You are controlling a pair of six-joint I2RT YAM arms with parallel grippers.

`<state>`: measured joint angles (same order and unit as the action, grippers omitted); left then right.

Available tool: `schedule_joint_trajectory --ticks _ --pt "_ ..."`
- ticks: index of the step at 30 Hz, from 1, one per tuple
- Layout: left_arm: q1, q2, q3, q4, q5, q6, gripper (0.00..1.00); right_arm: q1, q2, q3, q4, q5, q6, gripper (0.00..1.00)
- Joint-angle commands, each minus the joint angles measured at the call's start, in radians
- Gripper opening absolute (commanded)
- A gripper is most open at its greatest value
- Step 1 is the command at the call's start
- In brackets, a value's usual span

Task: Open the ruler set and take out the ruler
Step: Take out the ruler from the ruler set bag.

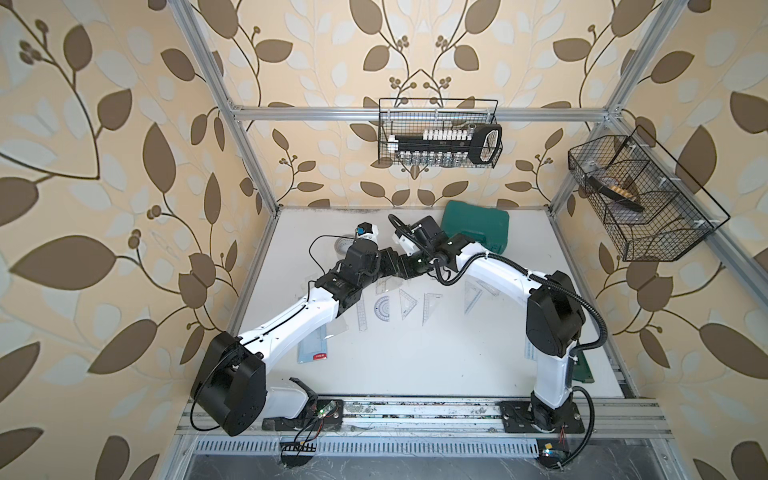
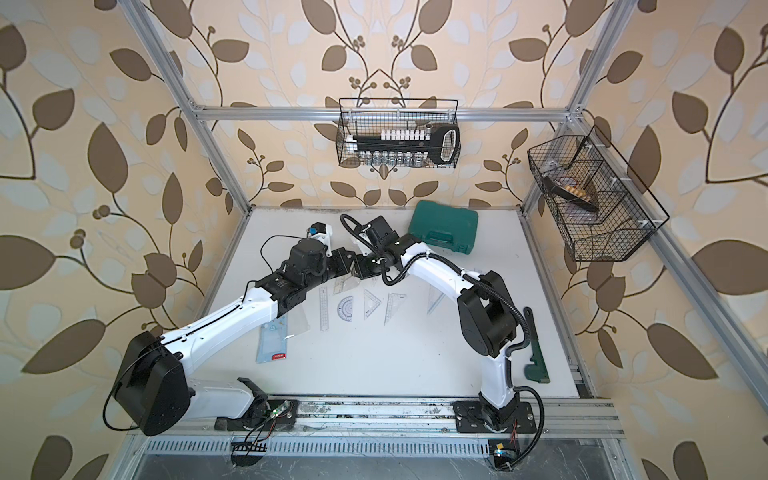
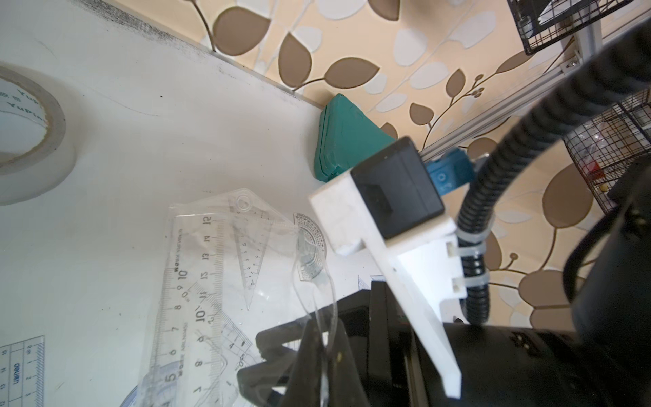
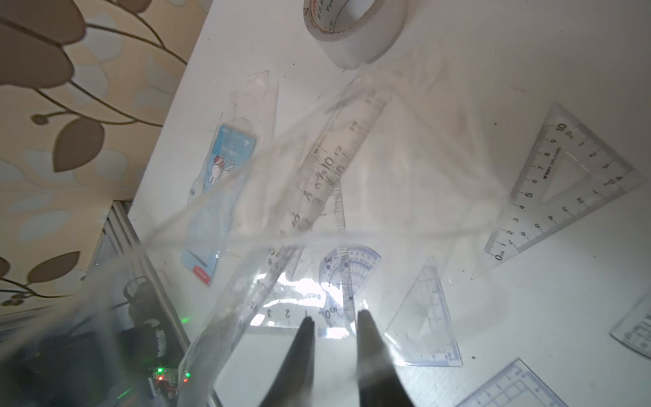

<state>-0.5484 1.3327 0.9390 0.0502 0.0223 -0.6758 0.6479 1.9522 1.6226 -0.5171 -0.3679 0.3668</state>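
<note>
The ruler set is a clear plastic sleeve (image 3: 281, 229) holding a straight ruler (image 3: 192, 282), a set square and a protractor. It hangs slanted above the white table (image 1: 415, 365). My left gripper (image 3: 326, 322) is shut on the sleeve's thin film at its mouth. In the right wrist view the ruler (image 4: 331, 158) shows through the hazy sleeve (image 4: 422, 148). My right gripper (image 4: 334, 315) is open, with a clear gap between its fingers and nothing in it. In both top views the two grippers meet tip to tip at mid-table, left (image 1: 388, 262) and right (image 1: 401, 266).
Loose on the table lie a protractor (image 1: 385, 309), set squares (image 1: 409, 303) and a straight ruler (image 1: 362, 313). An emptied blue sleeve (image 1: 313, 349) lies near the left arm. A tape roll (image 4: 352, 31) and a green case (image 1: 476, 226) stand at the back.
</note>
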Motion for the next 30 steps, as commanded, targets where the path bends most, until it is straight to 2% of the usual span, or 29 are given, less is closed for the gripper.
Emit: schedule_joint_trajectory --ticks 1,12,19,30 --pt "-0.022 -0.027 0.001 0.053 0.014 0.025 0.0 -0.019 -0.046 -0.044 0.115 -0.098 0.096 0.19" --pt "-0.023 -0.02 0.0 0.06 0.02 0.028 0.0 -0.071 -0.081 -0.11 0.247 -0.152 0.188 0.15" --pt "-0.029 -0.013 0.005 0.071 0.021 0.03 0.0 -0.085 -0.075 -0.126 0.296 -0.167 0.233 0.16" --pt "-0.031 -0.02 0.016 0.069 0.011 0.039 0.0 -0.086 -0.046 -0.089 0.161 -0.116 0.166 0.16"
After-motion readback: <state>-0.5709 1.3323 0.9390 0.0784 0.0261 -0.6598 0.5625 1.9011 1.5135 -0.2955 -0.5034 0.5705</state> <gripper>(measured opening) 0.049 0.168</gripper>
